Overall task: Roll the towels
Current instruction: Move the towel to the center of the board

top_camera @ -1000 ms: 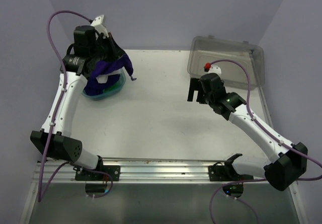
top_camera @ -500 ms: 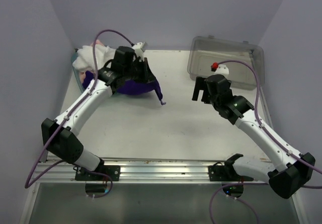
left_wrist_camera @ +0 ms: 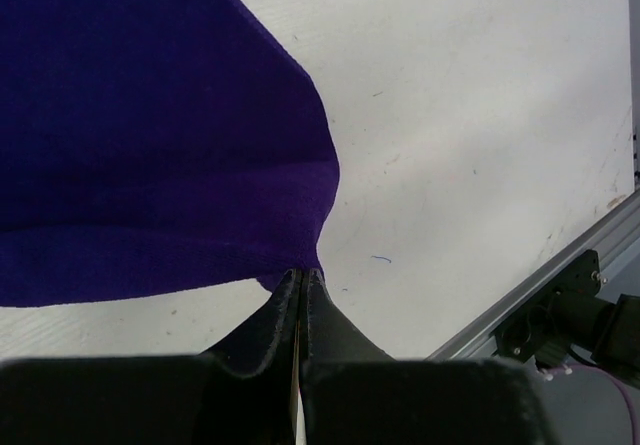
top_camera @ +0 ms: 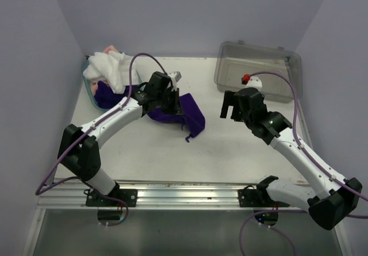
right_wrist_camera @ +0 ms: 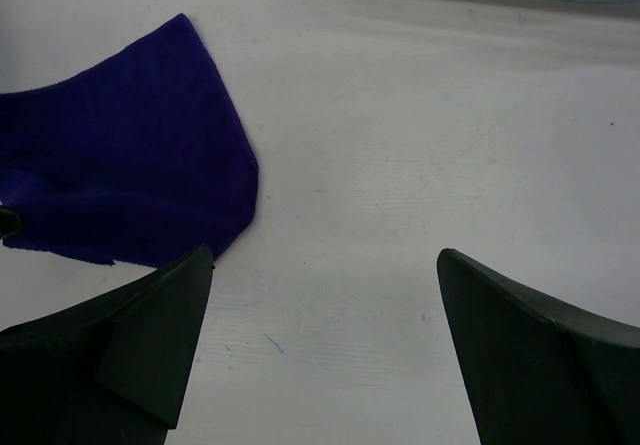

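Observation:
The dark purple towel (top_camera: pixel 187 111) trails across the table from the basket toward the middle. My left gripper (top_camera: pixel 171 104) is shut on its edge; in the left wrist view the jaws (left_wrist_camera: pixel 301 277) pinch the purple cloth (left_wrist_camera: pixel 150 145). The white towel (top_camera: pixel 109 71) and a bit of peach-pink towel (top_camera: pixel 109 50) are heaped on the teal basket (top_camera: pixel 87 87) at the back left. My right gripper (top_camera: pixel 231 105) is open and empty above the table, right of the purple towel; its view shows the towel's corner (right_wrist_camera: pixel 130 185) at left.
A clear grey plastic bin (top_camera: pixel 259 69) stands at the back right. The metal rail (top_camera: pixel 184 188) runs along the table's near edge. Purple walls enclose the table on three sides.
My left gripper has pulled the purple towel out of the basket and rightward and down onto the table. The white towel now shows on the basket. My right arm shifted slightly right.

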Controlling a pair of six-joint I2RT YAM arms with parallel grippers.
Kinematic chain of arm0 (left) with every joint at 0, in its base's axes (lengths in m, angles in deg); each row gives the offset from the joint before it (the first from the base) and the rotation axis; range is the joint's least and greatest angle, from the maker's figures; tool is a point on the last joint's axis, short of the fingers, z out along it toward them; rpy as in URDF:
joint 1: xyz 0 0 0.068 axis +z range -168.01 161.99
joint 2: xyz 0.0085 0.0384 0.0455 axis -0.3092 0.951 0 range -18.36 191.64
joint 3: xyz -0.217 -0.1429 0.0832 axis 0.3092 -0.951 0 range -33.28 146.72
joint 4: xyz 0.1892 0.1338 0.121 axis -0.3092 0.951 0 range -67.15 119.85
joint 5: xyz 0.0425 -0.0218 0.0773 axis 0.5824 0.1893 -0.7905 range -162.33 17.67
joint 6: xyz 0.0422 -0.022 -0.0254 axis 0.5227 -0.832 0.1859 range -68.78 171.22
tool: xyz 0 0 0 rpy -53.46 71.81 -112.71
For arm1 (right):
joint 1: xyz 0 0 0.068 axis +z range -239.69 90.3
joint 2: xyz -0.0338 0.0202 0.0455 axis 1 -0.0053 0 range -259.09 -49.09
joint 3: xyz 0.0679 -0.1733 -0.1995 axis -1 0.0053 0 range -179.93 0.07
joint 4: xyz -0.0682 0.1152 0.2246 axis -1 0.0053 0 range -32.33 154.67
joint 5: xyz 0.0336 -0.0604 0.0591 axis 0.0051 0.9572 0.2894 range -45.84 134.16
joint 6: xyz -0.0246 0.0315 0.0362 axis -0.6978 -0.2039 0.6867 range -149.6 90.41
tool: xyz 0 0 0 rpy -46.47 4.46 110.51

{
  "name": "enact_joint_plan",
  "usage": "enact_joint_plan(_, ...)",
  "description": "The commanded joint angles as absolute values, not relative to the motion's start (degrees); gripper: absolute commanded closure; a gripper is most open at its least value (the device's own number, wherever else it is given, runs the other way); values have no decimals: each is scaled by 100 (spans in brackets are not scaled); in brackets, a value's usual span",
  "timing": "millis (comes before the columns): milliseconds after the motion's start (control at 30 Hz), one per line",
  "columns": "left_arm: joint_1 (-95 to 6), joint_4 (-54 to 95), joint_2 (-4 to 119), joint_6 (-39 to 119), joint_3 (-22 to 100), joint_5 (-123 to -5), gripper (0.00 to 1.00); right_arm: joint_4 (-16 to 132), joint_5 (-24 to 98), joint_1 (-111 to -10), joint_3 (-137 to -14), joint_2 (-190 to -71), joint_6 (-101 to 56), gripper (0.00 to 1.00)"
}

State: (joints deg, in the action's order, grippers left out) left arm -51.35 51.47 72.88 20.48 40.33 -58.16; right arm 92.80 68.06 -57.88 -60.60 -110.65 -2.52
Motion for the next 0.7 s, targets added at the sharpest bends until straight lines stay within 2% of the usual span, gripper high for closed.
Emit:
enact_joint_plan(0,-5123,5115,7164,2186,4257,-6090,100,8985,6054,-5753,-5830,-11367,-103,1)
enact_joint_plan(267,-5123,5326,7146,2248,4380,-6284,100,8115,6033,-4481,-5460,-12475,406,1)
enact_joint_plan(433,-5132,5414,7103,2248,4407,-6310,100,7692,6270,-4022,-5504,-13239,486,2)
enact_joint_plan(667,-5123,5502,7015,2266,4424,-6389,100,6972,6218,-4012,-5697,-14259,477,17)
